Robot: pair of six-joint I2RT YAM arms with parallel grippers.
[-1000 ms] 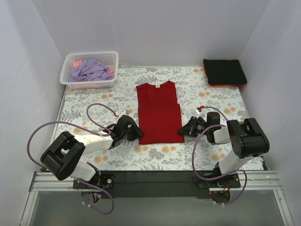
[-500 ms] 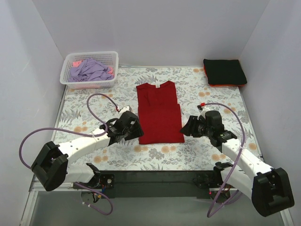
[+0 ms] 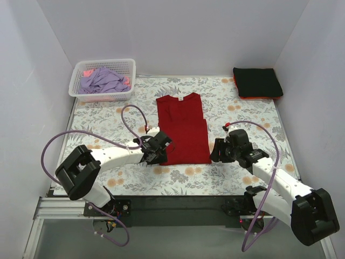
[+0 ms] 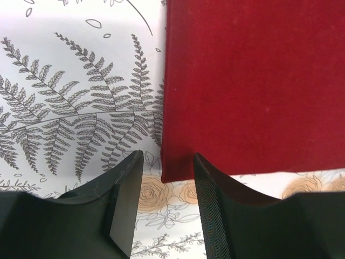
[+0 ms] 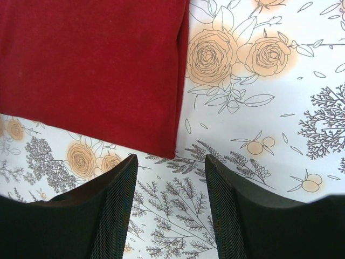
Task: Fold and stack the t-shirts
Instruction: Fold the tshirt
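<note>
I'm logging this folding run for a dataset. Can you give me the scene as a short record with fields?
red t-shirt: flat mid-table, folded to a narrow strip, collar far
left tool: open, empty, straddling the shirt's near left corner
right tool: open, empty, at the near right corner
stack: black t-shirt on orange-red t-shirt, far right
basket: far left, holds crumpled lavender t-shirt

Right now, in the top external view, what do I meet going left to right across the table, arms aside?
white basket holding lavender tees → deep-red t-shirt → folded black t-shirt
</note>
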